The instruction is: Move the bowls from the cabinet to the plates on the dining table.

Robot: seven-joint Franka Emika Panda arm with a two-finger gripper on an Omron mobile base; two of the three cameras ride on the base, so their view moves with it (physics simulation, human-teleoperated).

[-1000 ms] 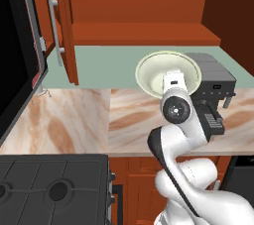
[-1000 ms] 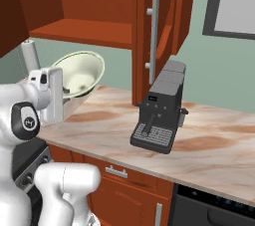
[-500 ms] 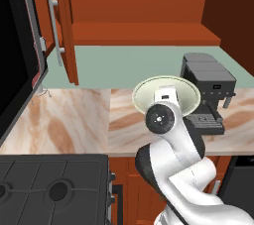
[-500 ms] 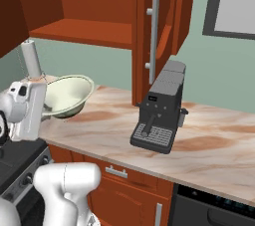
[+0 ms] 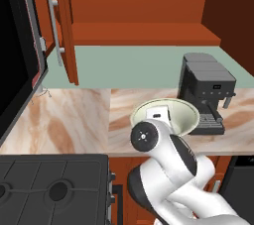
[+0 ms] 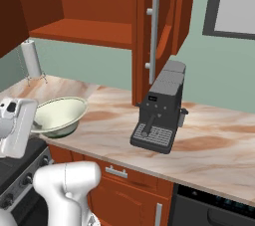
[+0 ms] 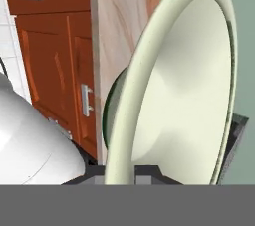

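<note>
cream bowl out over the bench

pincer (image 7: 132, 172) is clamped on the cream bowl (image 6: 60, 114) at its rim, held above the bench (image 6: 209, 145) left of the coffee machine (image 6: 162, 108). the hand view shows the bowl's green band (image 7: 110, 105); the right base view shows the paper towel roll (image 6: 32, 58).

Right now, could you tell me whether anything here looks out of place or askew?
Nothing looks spilled or damaged. The cream bowl hangs over the counter's front edge, held at its rim by the shut pincer. The wall cabinet door stands open above the coffee machine.
</note>
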